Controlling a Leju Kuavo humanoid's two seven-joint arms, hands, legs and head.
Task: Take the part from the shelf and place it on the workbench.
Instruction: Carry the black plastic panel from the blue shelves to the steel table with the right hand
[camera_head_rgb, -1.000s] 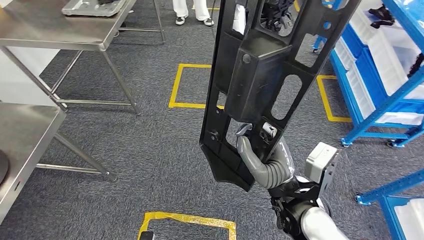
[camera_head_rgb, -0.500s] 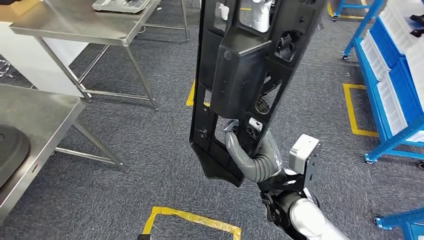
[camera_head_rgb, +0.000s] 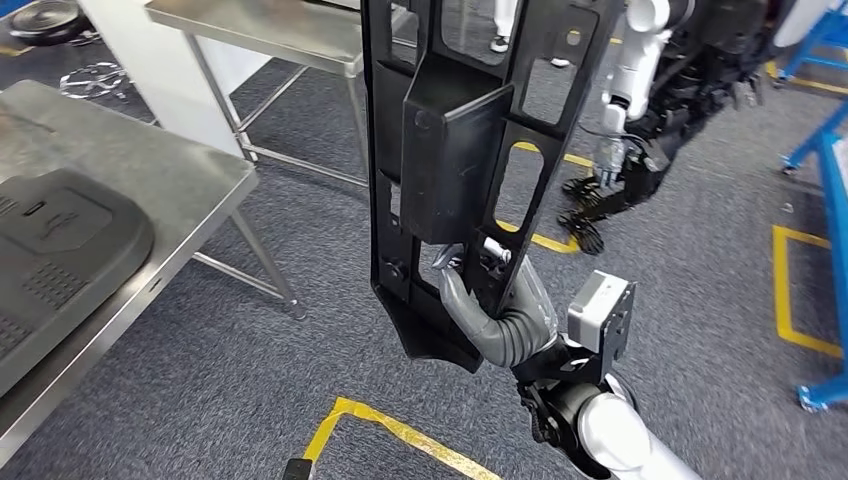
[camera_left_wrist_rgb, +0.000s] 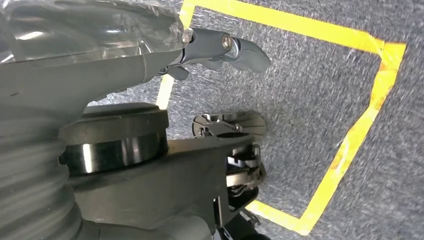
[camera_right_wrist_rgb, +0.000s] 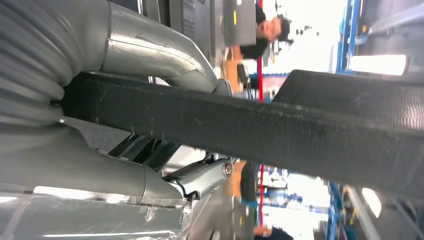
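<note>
R hand (camera_head_rgb: 490, 310) grips black part (camera_head_rgb: 470, 150) near lower end, held upright; L hand (camera_left_wrist_rgb: 220, 47) empty, fingers apart. Carry to workbench (camera_head_rgb: 190, 190) at left w/ firm grip, mind table edge, lower flat

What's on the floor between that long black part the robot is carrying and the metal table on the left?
In the head view, grey carpet with a strip of yellow tape lies between the black part, held by the right hand, and the steel workbench.

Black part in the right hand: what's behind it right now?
Through the black part's cutouts: grey carpet, yellow floor tape and a steel table's edge. Its solid panels hide the rest. The right hand grips it.
</note>
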